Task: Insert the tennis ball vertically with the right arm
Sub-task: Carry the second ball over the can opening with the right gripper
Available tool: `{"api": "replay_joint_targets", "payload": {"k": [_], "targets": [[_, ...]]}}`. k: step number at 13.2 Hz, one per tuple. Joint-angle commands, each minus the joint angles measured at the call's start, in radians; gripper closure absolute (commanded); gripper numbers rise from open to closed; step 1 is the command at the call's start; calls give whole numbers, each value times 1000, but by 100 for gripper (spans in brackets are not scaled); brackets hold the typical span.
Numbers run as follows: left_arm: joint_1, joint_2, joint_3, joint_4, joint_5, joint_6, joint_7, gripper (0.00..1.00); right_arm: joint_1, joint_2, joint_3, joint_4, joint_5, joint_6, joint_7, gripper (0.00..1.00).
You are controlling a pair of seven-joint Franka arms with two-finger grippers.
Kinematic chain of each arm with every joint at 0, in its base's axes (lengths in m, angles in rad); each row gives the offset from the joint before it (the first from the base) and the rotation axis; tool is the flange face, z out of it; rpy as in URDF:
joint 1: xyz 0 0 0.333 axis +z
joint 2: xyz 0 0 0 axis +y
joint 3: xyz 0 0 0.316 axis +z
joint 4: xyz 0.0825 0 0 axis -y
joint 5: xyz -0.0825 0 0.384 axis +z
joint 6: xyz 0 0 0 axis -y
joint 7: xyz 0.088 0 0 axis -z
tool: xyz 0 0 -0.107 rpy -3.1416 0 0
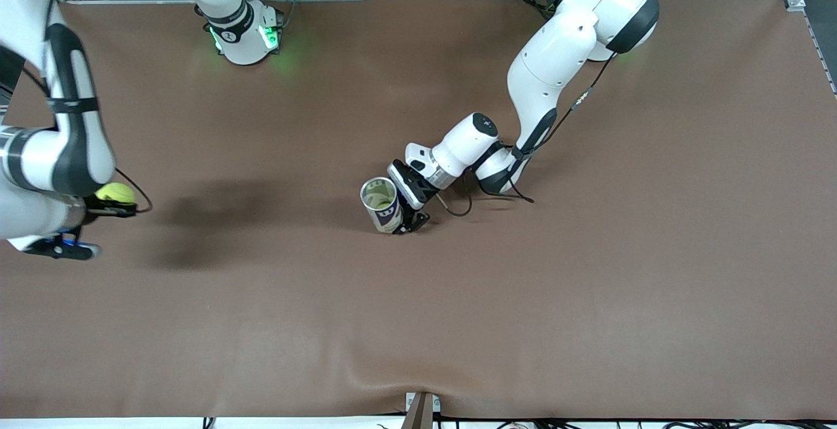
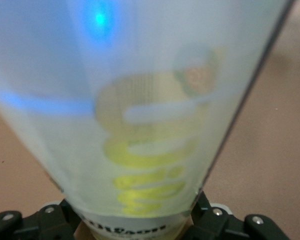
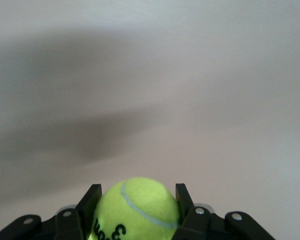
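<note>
Over the brown desk (image 1: 588, 285), right tool (image 1: 110, 208) clamps the fuzzy yellow-green tennis ball (image 1: 115, 192); centre it above the clear plastic printed can (image 1: 382, 204) held by left tool (image 1: 410, 218), then descend straight.

A: The front view looks down from high across the brown table (image 1: 458, 318), facing both bases.

B: And the wrist views?

A: The left one sits right against the can (image 2: 155, 125); the right one peers over the tennis ball (image 3: 135, 210). The front view shares both.
</note>
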Motion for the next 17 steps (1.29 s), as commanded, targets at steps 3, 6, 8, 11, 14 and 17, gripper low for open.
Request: {"api": "replay_joint_targets", "payload": {"k": [3,6,8,11,14,17], "targets": [[4,-19,-1,14,4,17,-6,14,198,11,-11,154,132,-183,331,98],[4,-12,-1,0,9,17,-2,14,338,9,-11,197,206,-186,547,100],[4,-11,-1,3,12,17,-2,14,415,9,-11,231,285,-189,699,100],[2,-8,-1,1,12,17,-1,14,528,15,-9,285,303,-176,904,100],[2,-6,-1,3,12,17,-1,14,623,22,-11,308,329,-114,1064,100],[2,-5,-1,5,12,17,-1,14,709,51,-12,310,327,2,1189,100]]}}
